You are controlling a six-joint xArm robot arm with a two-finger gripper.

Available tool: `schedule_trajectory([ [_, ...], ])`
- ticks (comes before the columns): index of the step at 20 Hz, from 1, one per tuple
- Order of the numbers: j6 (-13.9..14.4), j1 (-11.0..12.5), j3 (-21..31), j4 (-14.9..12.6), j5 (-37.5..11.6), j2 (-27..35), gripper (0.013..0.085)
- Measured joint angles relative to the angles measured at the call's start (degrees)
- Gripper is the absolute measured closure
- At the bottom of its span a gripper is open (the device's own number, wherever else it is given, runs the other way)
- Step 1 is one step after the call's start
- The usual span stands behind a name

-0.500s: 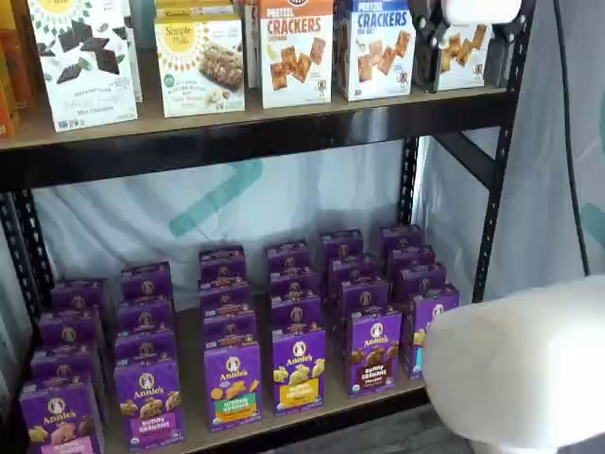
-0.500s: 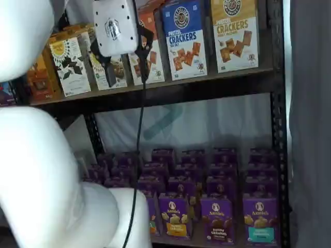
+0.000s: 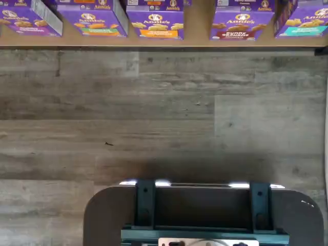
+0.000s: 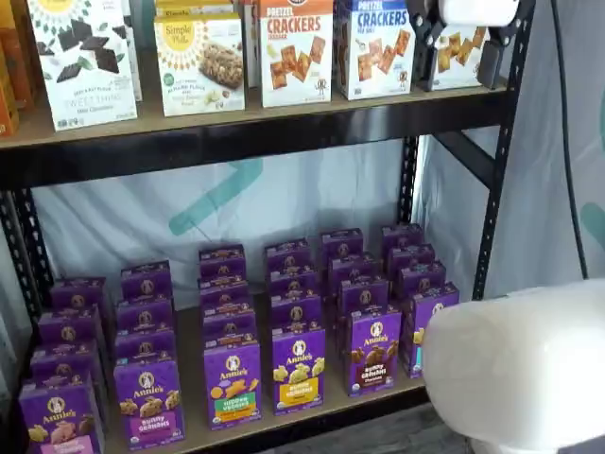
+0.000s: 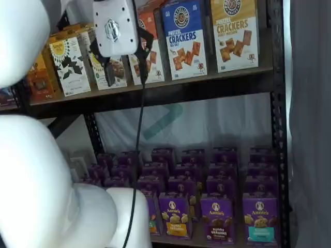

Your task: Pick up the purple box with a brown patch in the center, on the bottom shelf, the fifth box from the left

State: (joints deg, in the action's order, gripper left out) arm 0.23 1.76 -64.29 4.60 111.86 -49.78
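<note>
Nearest the cameras, the white arm is seen parked. Up by the cracker boxes, the tool is held spread, fingers parted, nothing grasped. Beyond, on the bottom shelf, the purple box stands front-row, untouched. Approach is judged barely begun; a long descent toward it is called for.
</note>
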Motion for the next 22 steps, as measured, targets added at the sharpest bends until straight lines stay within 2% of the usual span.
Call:
schedule_trajectory([
  [3, -1.4, 1.5, 1.4, 0.1, -1.4, -0.2, 0.0130],
  [6, -2.0, 1.6, 3.6, -0.6, -2.6, -0.2, 0.0130],
  [9, -2.4, 2.2, 7.0, -0.1, -4.8, -0.8, 0.0130],
  [16, -1.5, 0.6, 18.7, -0.1, -14.3, -4.3, 0.0130],
  [22, -0.9, -0.4, 26.3, -1.0, -20.3, -5.1, 0.0130],
])
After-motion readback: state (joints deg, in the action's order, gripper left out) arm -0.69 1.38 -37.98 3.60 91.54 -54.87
